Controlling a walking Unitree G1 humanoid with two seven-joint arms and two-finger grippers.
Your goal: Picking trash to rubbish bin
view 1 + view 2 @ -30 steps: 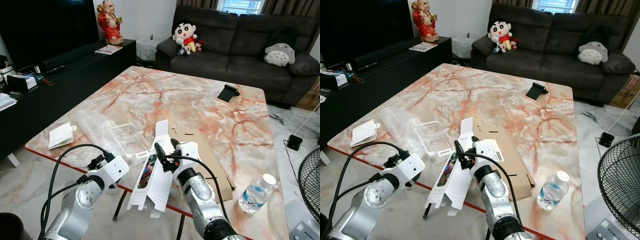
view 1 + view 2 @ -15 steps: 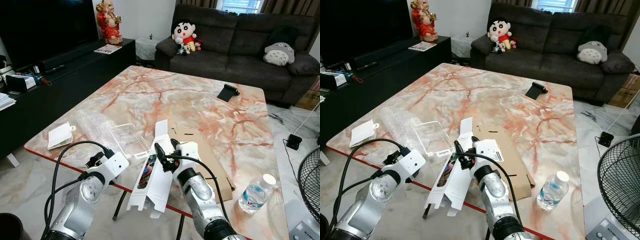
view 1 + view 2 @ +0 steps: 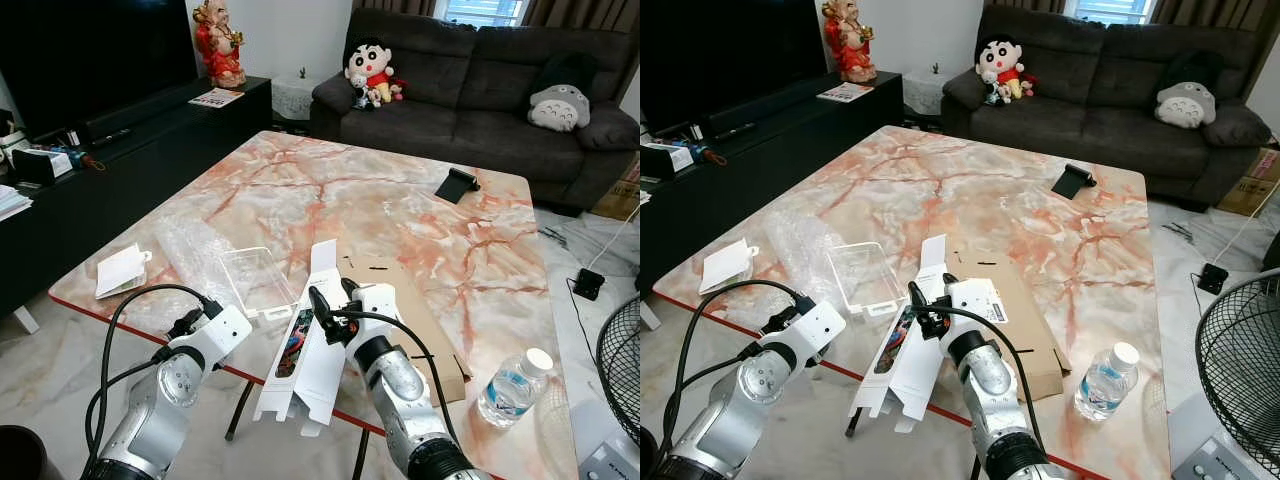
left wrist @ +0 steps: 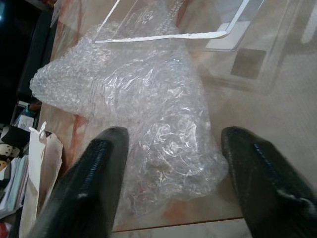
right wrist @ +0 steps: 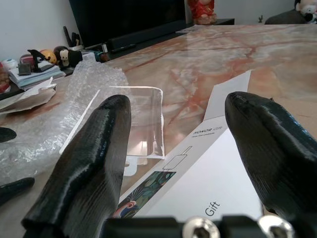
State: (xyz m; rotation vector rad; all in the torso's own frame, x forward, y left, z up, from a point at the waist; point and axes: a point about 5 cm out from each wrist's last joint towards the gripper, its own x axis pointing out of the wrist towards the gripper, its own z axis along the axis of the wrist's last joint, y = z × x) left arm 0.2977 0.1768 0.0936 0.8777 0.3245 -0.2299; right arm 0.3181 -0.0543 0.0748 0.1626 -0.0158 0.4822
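Left pincer [image 4: 171, 191] edged nearer bubble wrap [image 4: 133, 109], fingers spread.

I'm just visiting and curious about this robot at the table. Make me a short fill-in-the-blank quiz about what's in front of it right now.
1. The left gripper has its fingers open toward a crumpled wad of clear ______ wrap.
2. The right gripper hovers with open fingers over a flattened ______ carton printed with "Gift".
3. At the marble table's right near corner stands a plastic water ______.
4. A red-shirted ______ doll sits on the dark sofa.

Missing words: bubble; white; bottle; plush
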